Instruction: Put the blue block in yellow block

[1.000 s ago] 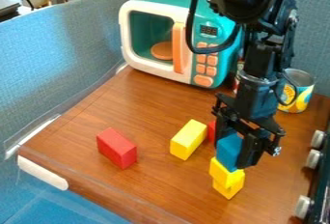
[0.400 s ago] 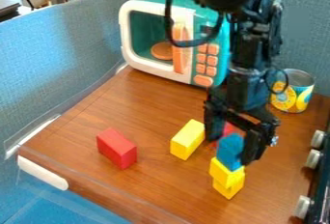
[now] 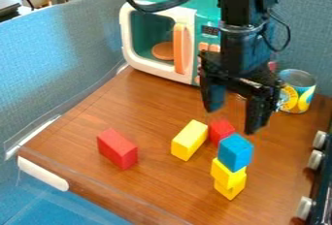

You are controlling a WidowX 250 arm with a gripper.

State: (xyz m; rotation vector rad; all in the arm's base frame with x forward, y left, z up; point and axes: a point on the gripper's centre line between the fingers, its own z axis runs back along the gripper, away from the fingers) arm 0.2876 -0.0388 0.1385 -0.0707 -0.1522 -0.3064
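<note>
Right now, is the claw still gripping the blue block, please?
No, the claw hangs open above the blue block, fingers apart.

Three yellow blocks (image 3: 190, 139), two red blocks (image 3: 118, 148), one blue block (image 3: 235, 152), one microwave (image 3: 150, 30), three knobs (image 3: 314, 159).

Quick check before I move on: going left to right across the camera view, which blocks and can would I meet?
Red block → lone yellow block → blue block atop yellow stack → can

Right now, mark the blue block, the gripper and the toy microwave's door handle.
Blue block (image 3: 235, 152): camera view, on its side faces.
Gripper (image 3: 232, 115): camera view, midway between its fingertips.
Door handle (image 3: 179, 48): camera view, mid-length.
</note>
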